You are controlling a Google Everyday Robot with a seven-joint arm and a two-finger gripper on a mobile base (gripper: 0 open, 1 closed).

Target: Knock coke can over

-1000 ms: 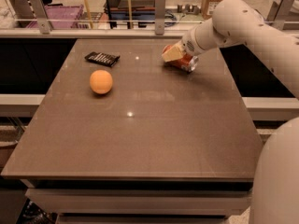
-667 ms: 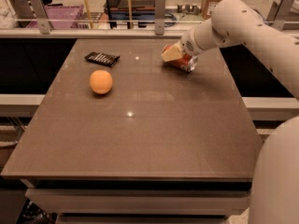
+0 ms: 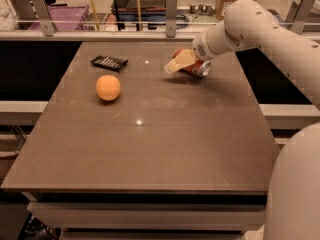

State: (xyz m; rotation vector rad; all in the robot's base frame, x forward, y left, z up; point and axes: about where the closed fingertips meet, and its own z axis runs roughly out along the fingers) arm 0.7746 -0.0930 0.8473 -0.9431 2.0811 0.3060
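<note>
The coke can (image 3: 196, 67) is red with a silver end. It lies tipped over at the far right of the table (image 3: 150, 149), silver end pointing right and towards me. My gripper (image 3: 175, 63) reaches in from the right on the white arm and is open over the can. One cream finger (image 3: 179, 62) crosses the can's front; the other is hidden behind it. The can's lettering is hidden.
An orange ball (image 3: 108, 87) sits left of centre. A flat black device (image 3: 109, 62) lies at the far left. A railing with posts (image 3: 171, 14) runs behind the far edge. My white arm (image 3: 280, 39) spans the right side, and my body fills the lower right corner.
</note>
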